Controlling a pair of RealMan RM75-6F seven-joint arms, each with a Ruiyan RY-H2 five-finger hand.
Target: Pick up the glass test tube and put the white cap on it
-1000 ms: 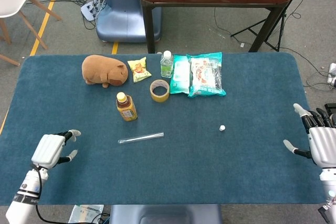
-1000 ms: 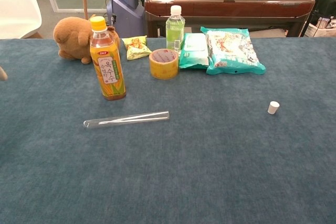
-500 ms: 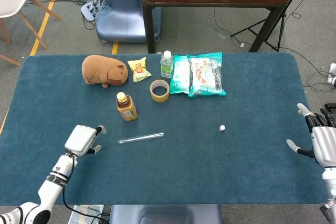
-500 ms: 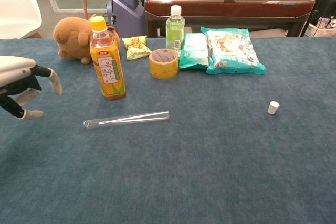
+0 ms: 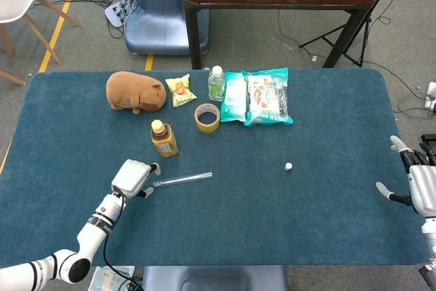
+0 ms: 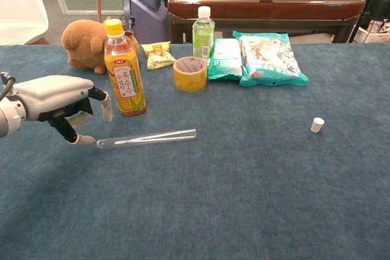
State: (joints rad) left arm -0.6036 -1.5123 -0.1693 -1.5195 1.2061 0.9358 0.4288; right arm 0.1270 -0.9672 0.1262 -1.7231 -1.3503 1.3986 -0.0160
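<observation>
Progress: nothing picked up yet

Left hand (image 6: 58, 98) sits at the closed end of the glass test tube (image 6: 147, 137), fingers (image 6: 105, 105) parted and empty, a fingertip touching or just beside the glass; cannot tell which. Tube lies flat on the table (image 6: 244, 199), in front of the tea bottle (image 6: 124, 69). White cap (image 6: 317, 125) stands alone, well apart to the right. Right hand (image 5: 417, 182) hangs at the right table edge, fingers spread, holding nothing. Judged: grasp, lift and capping all remain.
</observation>
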